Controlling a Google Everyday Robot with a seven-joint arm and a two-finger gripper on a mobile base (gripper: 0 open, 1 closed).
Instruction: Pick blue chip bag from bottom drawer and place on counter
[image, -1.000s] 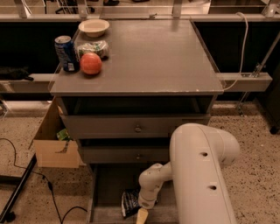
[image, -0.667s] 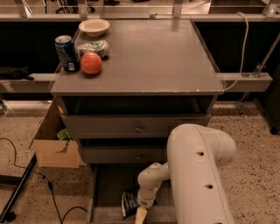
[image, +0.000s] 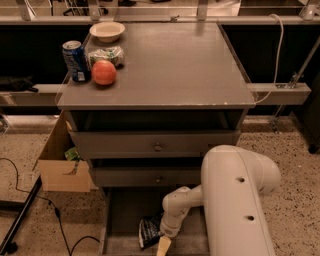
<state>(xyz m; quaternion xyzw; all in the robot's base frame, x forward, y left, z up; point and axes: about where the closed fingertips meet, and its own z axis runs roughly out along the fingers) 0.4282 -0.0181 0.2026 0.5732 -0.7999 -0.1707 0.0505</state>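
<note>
Blue chip bag lying crumpled on the open bottom drawer floor, my gripper just right of it, its grip I cannot tell, counter above holding soda can, apple, bowl.

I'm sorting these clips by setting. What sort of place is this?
Probably a robot test area rather than a home: a plain grey counter holding a soda can and red fruit, with a cardboard box and loose cable on speckled floor. The gripper hangs in the bottom drawer beside the blue chip bag.
</note>
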